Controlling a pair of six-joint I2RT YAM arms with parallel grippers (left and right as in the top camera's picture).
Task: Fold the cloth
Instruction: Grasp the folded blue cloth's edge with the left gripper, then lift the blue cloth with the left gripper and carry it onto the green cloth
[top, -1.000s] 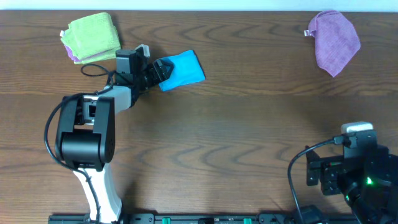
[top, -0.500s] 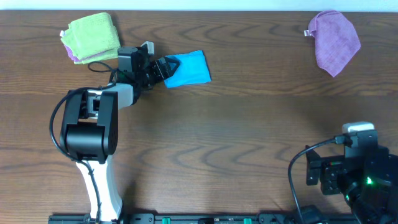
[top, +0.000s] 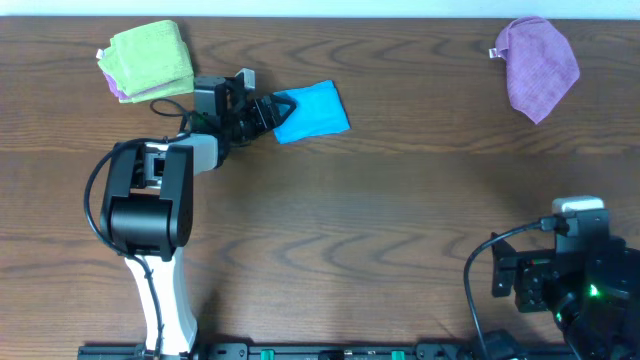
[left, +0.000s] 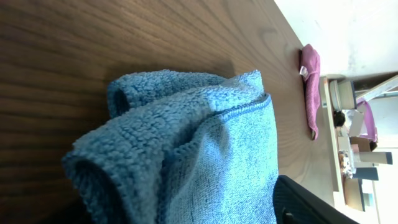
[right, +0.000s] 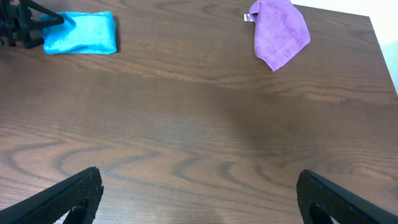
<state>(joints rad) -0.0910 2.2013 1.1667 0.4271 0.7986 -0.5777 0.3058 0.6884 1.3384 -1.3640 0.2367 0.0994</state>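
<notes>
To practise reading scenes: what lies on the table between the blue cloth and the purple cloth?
Nothing: only bare wood table between the blue cloth and the purple cloth, shown overhead.

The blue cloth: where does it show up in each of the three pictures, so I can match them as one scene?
Overhead: the blue cloth lies upper left of centre.
Left wrist: the blue cloth fills the lower middle, seen very close.
Right wrist: the blue cloth sits in the top left corner.
Shared landmark: the purple cloth, visible in all three.
</notes>
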